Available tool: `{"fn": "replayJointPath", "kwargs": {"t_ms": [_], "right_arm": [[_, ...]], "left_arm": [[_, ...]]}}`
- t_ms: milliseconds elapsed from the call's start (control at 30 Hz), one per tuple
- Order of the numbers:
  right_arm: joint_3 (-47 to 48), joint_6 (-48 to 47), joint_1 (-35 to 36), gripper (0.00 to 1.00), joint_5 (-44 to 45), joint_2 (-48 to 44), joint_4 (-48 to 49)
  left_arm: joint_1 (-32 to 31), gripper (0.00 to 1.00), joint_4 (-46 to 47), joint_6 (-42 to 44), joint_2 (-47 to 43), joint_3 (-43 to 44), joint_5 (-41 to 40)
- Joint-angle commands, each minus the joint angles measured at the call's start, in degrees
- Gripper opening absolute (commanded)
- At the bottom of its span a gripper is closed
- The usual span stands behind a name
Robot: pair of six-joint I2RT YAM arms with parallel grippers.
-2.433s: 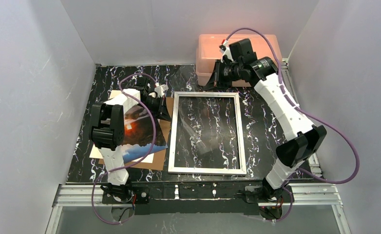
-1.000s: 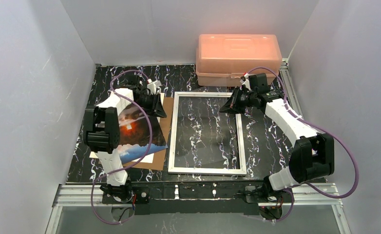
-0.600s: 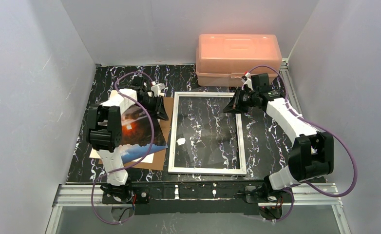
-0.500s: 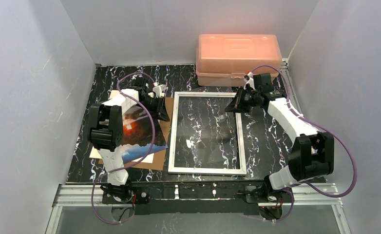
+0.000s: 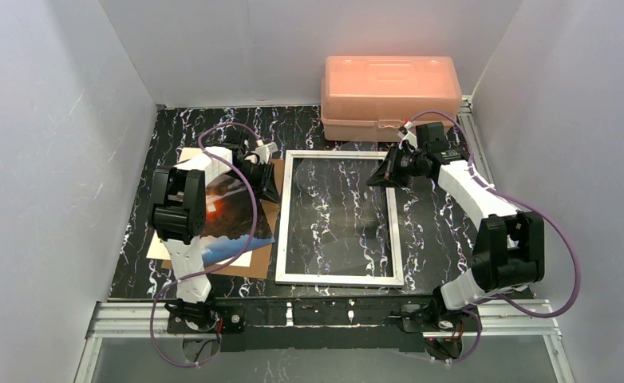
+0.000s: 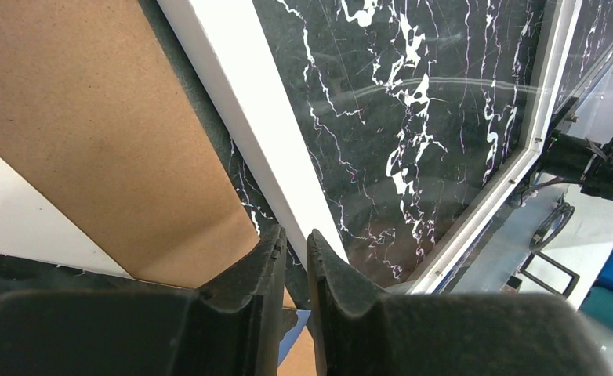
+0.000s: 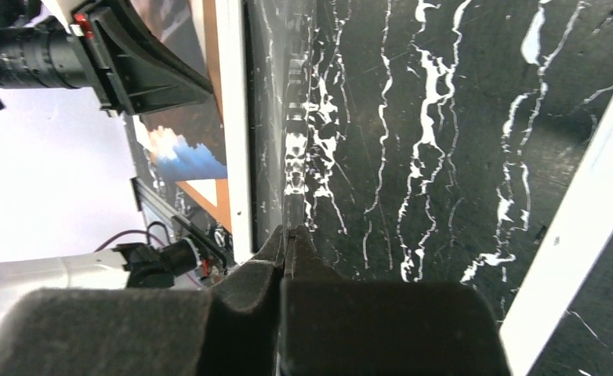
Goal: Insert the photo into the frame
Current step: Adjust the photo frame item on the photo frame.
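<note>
The white frame point(image 5: 281, 227) lies flat mid-table, its rails showing in both wrist views point(image 6: 241, 110) point(image 7: 233, 117). The photo point(image 5: 225, 209), dark clouds with an orange glow, rests left of it on a brown board point(image 5: 249, 265) and partly under my left arm. My left gripper point(image 5: 270, 191) hovers by the frame's far left rail. Its jaws point(image 6: 294, 233) stand a narrow gap apart with nothing between them. My right gripper point(image 5: 373, 179) is over the frame's far right corner. It is shut point(image 7: 289, 231) on the thin edge of the clear pane point(image 7: 299, 117).
A pink plastic box point(image 5: 389, 84) stands at the back right, just behind the right gripper. The brown board point(image 6: 92, 133) nearly touches the frame's left rail. White walls close in the black marbled table point(image 5: 444, 239) on three sides.
The right arm came down from the pink box to the frame's far right corner and is still moving. The left gripper shifted slightly toward the frame and its jaws widened a little. Reflections on the pane shifted.
</note>
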Motion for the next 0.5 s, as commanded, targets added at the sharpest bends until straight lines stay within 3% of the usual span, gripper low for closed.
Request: {"fn": "replayJointPath", "kwargs": {"t_ms": [0, 467], "right_arm": [[0.4, 5.3, -0.6, 0.01, -8.1, 0.5, 4.6], [2.1, 22.1, 1.0, 0.01, -12.2, -7.2, 16.0]], "left_arm": [[-0.6, 0.14, -0.6, 0.8, -0.1, 0.8, 0.0], [-1.0, 0.11, 0.5, 0.1, 0.5, 0.4, 1.1]]}}
